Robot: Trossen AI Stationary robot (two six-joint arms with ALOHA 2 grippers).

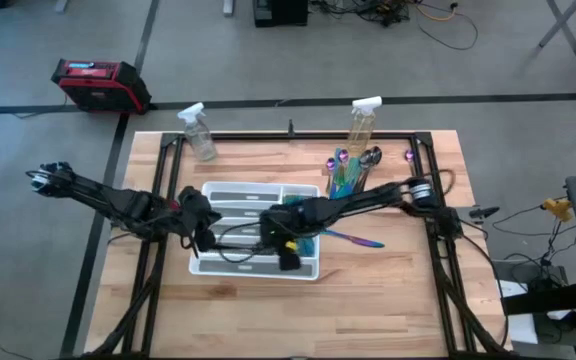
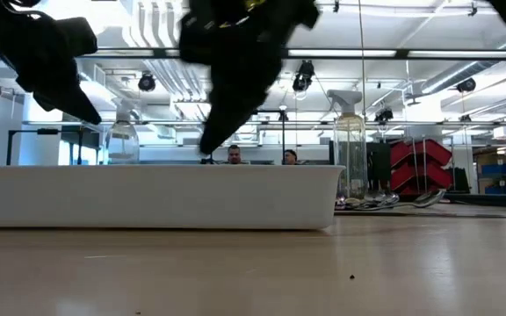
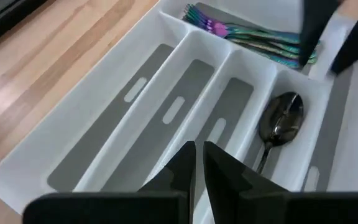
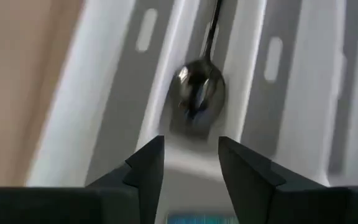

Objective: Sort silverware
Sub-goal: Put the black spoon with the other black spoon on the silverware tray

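A white divided tray (image 1: pixel 230 196) sits mid-table. A dark shiny spoon (image 4: pixel 197 93) lies in one long compartment, also seen as the spoon (image 3: pixel 281 124) in the left wrist view. Iridescent teal and purple forks (image 3: pixel 253 38) lie in the tray's cross compartment. One iridescent utensil (image 1: pixel 356 239) lies on the wood to the right of the tray, and more utensils lie in a loose pile. My right gripper (image 4: pixel 191 163) hovers open above the spoon's bowl. My left gripper (image 3: pixel 198 167) hangs shut over the tray's left part, holding nothing.
Two clear spray bottles (image 1: pixel 199 133) (image 1: pixel 364 122) stand near the far edge. A small purple piece (image 1: pixel 409 155) lies at the far right. The tray's white wall (image 2: pixel 148 197) spans the left and middle of the low view. Bare wood (image 1: pixel 298 320) lies along the near edge.
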